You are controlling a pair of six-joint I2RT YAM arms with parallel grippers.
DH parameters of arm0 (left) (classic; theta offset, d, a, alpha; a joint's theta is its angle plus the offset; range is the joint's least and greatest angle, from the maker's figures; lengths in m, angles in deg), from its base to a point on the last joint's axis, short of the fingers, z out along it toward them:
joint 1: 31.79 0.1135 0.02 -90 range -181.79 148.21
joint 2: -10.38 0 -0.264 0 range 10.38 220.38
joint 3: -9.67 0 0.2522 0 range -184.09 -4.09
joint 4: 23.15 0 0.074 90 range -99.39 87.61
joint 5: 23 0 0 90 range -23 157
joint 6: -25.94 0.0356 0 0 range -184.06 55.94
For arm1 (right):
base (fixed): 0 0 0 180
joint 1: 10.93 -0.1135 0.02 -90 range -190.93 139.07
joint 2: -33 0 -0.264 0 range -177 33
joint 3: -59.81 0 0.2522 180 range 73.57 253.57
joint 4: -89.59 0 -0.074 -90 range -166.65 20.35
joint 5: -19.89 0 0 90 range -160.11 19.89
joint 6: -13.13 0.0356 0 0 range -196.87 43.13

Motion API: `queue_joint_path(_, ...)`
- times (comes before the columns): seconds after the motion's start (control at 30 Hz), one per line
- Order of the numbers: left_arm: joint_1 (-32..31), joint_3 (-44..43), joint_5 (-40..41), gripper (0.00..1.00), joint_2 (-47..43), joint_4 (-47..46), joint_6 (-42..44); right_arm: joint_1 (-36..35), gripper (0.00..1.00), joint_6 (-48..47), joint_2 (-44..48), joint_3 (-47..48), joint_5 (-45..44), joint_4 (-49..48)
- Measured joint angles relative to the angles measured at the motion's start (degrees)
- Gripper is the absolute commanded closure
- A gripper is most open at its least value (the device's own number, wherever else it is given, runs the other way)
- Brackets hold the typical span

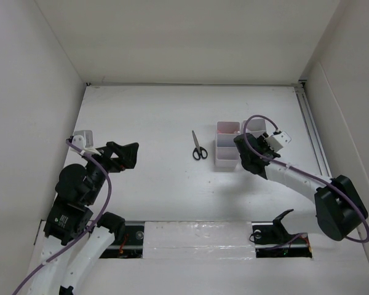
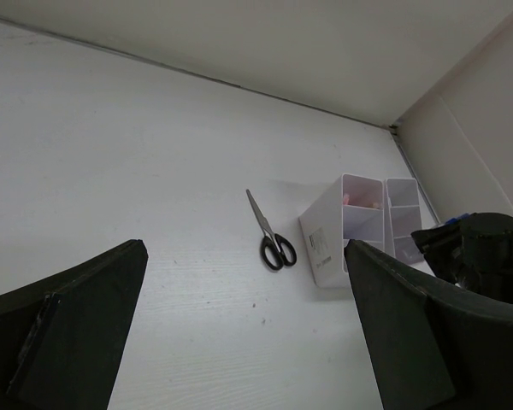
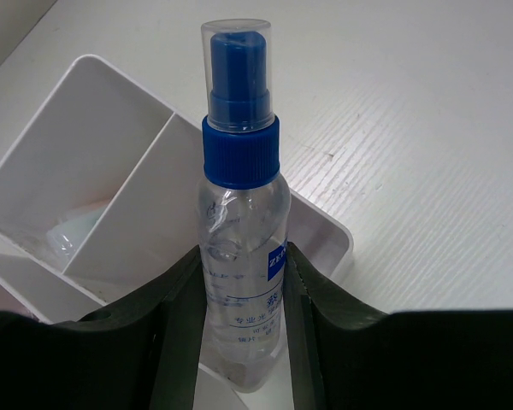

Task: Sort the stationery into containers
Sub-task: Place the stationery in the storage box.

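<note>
Left pincer [image 1: 126, 155] near, off at left side, spread wide, nothing in it. Right pincer [image 3: 242, 307] squeezes clear bottle [image 3: 239, 231] with blue cap. Bottle upright, cap on top. Bottle sits over right box [image 3: 111, 94], low end at box's near corner; cannot tell if it touches. Black scissors [image 1: 198, 146] flat on bench [image 1: 147, 117], handles near, blades pointing away, just beside left box [image 1: 226, 147]. Both boxes white, side by side. Something pink in far part of left box.
</note>
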Motion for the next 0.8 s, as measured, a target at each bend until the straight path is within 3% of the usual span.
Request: queue_joint_path(0.8,0.0,0.7,-0.85,0.0,0.0,-0.04,0.02,-0.15,1.0,3.37,-3.17,3.32,-1.7,4.09)
